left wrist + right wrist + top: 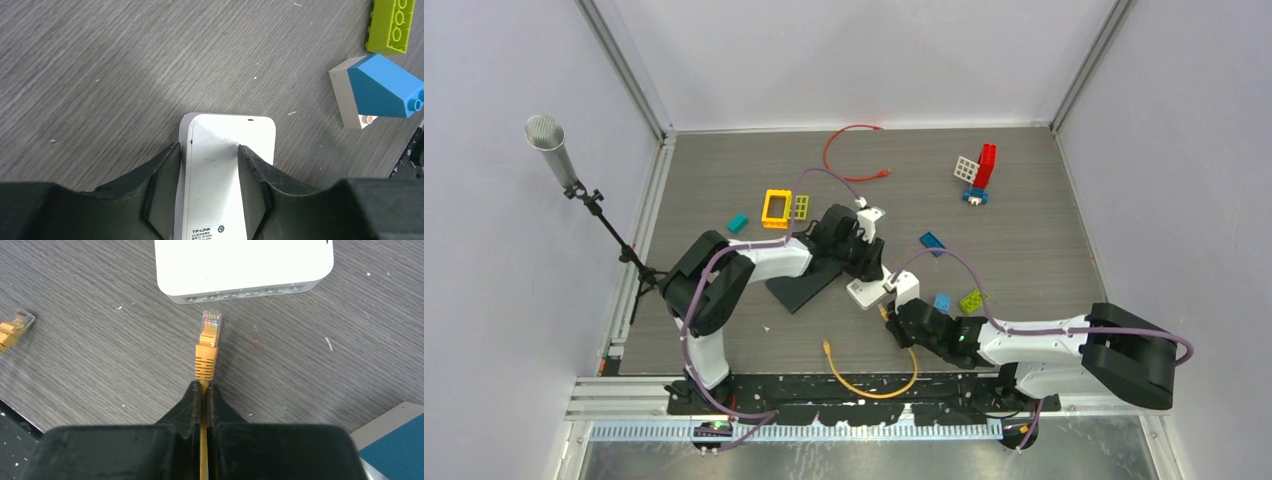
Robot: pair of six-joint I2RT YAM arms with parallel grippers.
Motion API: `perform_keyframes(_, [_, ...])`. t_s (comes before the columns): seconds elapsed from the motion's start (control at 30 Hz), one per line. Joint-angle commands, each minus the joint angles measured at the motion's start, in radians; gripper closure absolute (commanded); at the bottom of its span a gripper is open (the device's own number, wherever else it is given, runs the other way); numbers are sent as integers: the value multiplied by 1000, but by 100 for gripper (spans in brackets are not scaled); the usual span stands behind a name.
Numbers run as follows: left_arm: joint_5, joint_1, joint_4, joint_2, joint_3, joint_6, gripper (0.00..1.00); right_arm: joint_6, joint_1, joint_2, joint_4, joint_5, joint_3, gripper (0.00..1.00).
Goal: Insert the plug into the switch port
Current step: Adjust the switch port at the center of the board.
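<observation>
Plug not in yet! It hangs mid-frame in the right wrist view, just short of the port row on the switch, though which port it faces is hard to tell. Right gripper pinches the cable behind it. Left gripper is at the switch. The label reads TP-LINK; the finer print is unreadable. The final push is left.
</observation>
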Motion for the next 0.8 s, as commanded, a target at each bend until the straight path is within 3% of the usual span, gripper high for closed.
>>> perform_keyframes(0.0, [68, -5, 6, 6, 4, 22, 53, 24, 20, -35, -30, -3, 26, 99])
perform_keyframes(0.13, [61, -6, 32, -32, -20, 15, 47, 1, 54, -91, -53, 22, 31, 100])
perform_keyframes(0.27, [33, -4, 123, -136, -97, -31, 23, -36, 76, -187, -51, 64, 13, 99])
perform_keyframes(0.57, [-93, 35, 463, -394, -361, -301, 15, -79, 76, -258, 32, 142, -45, 100])
perform_keyframes(0.77, [46, 76, 711, -360, -440, -508, 17, -133, 76, -242, 136, 174, -41, 99])
